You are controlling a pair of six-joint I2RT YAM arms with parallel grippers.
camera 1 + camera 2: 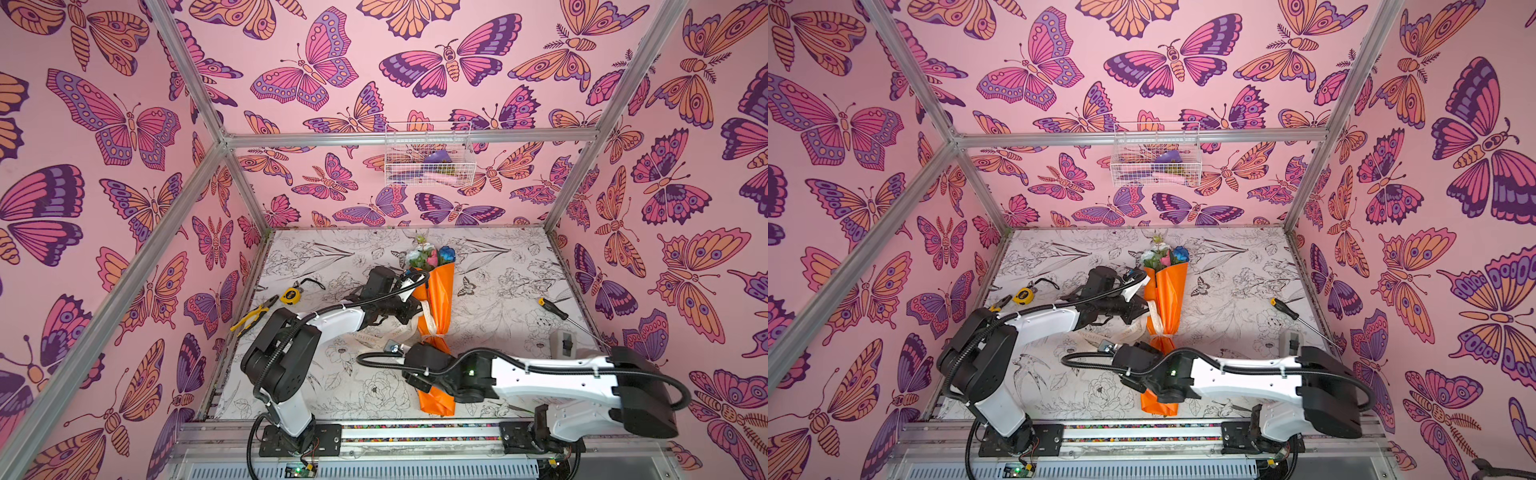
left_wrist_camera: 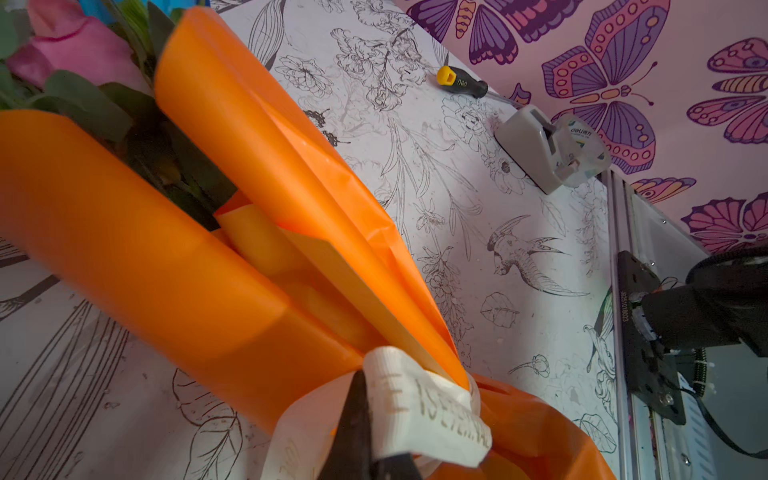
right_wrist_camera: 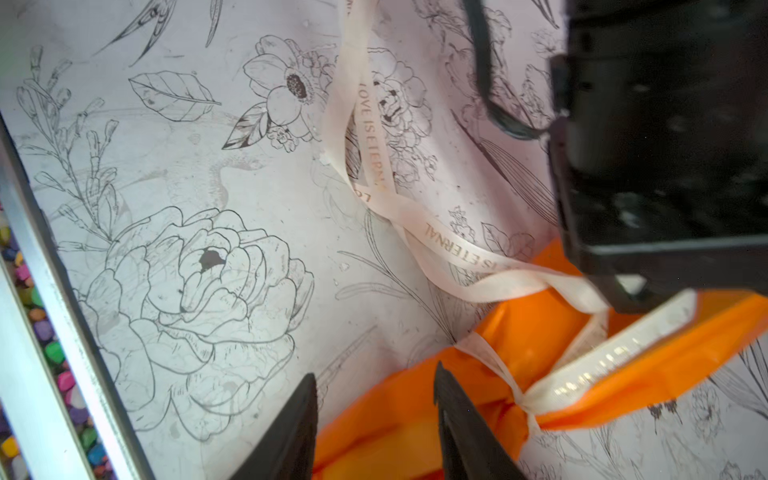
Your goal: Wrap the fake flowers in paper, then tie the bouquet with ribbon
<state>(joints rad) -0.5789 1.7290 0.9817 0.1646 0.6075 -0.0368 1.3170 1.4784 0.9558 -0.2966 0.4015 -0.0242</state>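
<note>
The bouquet of fake flowers (image 1: 437,291) (image 1: 1169,291) lies lengthwise mid-table in both top views, with its pink, white and blue blooms at the far end. Its orange wrapping paper (image 2: 166,249) (image 3: 519,332) narrows at a waist, where a cream ribbon (image 2: 424,411) (image 3: 449,232) is knotted round it. My left gripper (image 2: 368,386) is shut on a flat stretch of that ribbon beside the waist, at the bouquet's left side (image 1: 409,313). My right gripper (image 3: 374,372) stands open just over the lower part of the wrap, with orange paper showing between its fingertips. Loose ribbon trails left across the table.
A yellow tape measure (image 1: 290,296) and pliers (image 1: 253,318) lie at the left. At the right are a screwdriver (image 1: 552,308) and a grey tape dispenser (image 1: 563,340) (image 2: 548,149). A wire basket (image 1: 428,156) hangs on the back wall.
</note>
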